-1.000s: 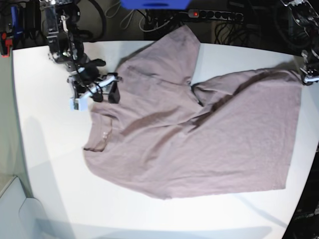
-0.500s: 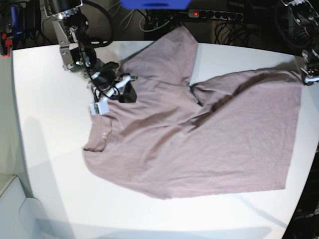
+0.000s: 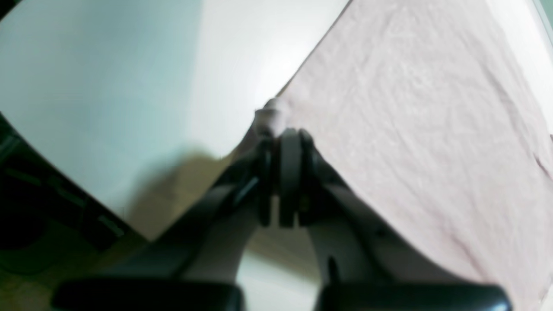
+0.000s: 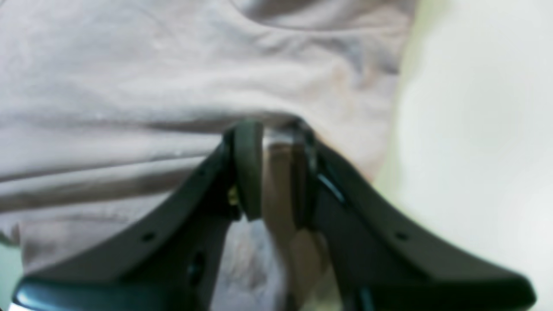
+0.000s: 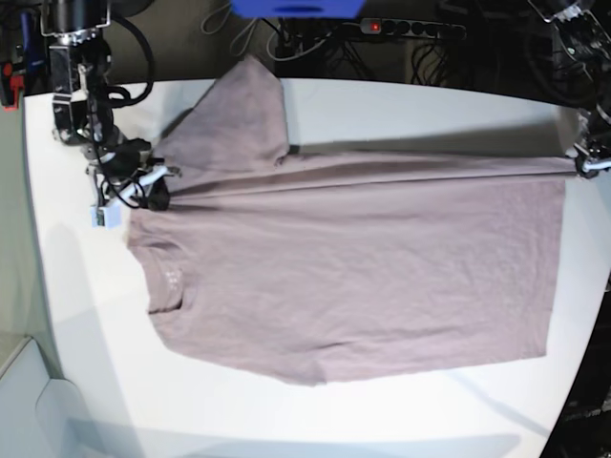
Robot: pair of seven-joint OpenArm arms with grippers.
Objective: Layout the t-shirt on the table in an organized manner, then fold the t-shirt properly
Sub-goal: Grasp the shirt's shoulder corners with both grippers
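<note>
Right end effector, left of frame, clamped on shirt shoulder near collar. Left end effector, right edge of frame, pinched narrow on hem corner, cloth bunched between pads. Shirt stretched taut between them along upper edge, spread across center of white desk, one sleeve angled toward upper left.

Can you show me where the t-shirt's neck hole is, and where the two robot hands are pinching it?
t-shirt (image 5: 160, 272): base view, on the ribbed collar.
right gripper (image 4: 270, 144): right wrist view, between the fingertips shut on cloth.
left gripper (image 3: 283, 138): left wrist view, between the fingertips clamping the shirt's corner.
</note>
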